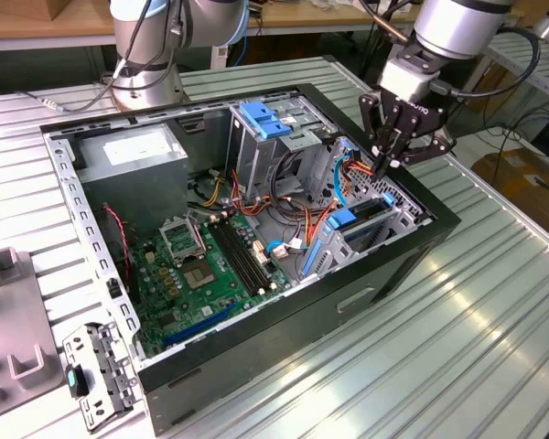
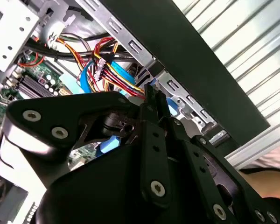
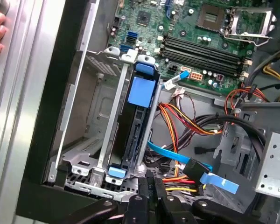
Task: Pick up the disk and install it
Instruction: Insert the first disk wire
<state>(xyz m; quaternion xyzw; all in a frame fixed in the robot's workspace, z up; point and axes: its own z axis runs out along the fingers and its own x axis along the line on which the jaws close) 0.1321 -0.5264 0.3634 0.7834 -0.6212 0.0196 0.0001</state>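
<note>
Hovering with fingers closed on something thin, likely a cable, the gripper (image 1: pixel 391 163) hangs above the disk (image 3: pixel 133 126) seated upright in the computer case's (image 1: pixel 284 320) corner bay.

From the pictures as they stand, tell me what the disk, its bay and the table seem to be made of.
Disk: dark body, probably metal, in a bright blue carrier that looks like moulded plastic, matte with rounded end tabs.
Bay: thin grey sheet metal, dull, with folded edges and punched holes.
Table: ribbed silver metal, likely aluminium, with shiny streaks along the grooves.
</note>
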